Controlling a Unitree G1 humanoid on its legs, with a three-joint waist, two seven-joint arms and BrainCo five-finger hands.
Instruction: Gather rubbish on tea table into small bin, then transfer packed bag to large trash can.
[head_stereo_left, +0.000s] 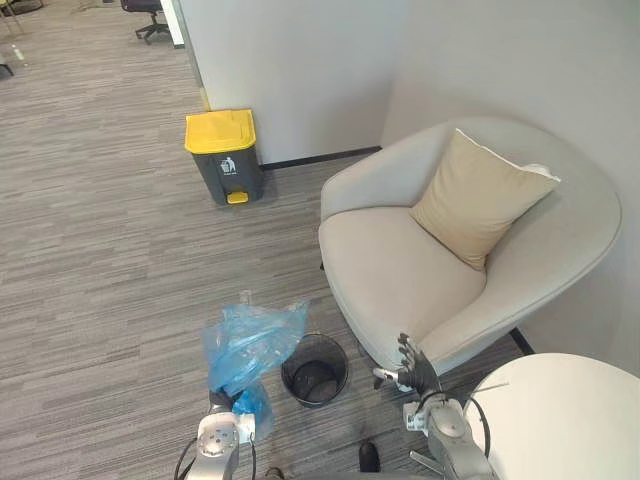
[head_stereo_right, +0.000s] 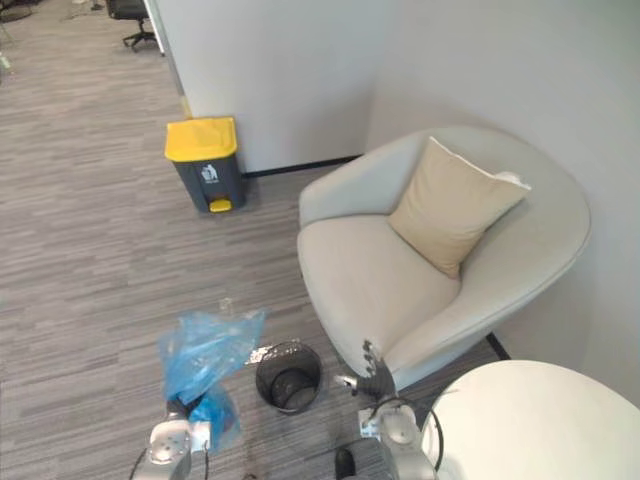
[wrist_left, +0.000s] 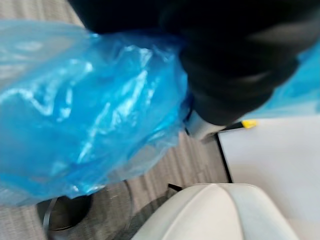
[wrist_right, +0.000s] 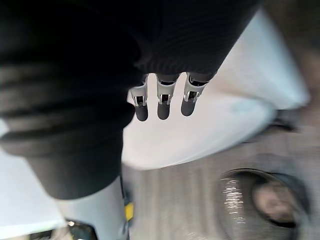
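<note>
Overhead, left hand (head_stereo_left: 225, 402) clenched round blue bag (head_stereo_left: 250, 345); up close, right hand (wrist_right: 164, 97) unclenched, empty.

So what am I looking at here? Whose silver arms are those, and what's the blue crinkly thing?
Those arms belong to a walking robot. Two pictures come from cameras in its head, looking down at the floor. The other two come from little cameras on its wrists, so everything there looks very close.

The blue crinkly thing is a plastic rubbish bag. It is bunched up around the left robot hand, beside the small black bin. The bag hides how it is gripped.

The right robot hand is open and empty, near the edge of the pale armchair with its beige cushion. A grey trash can with a yellow lid stands by the wall. The white round thing is the table.
</note>
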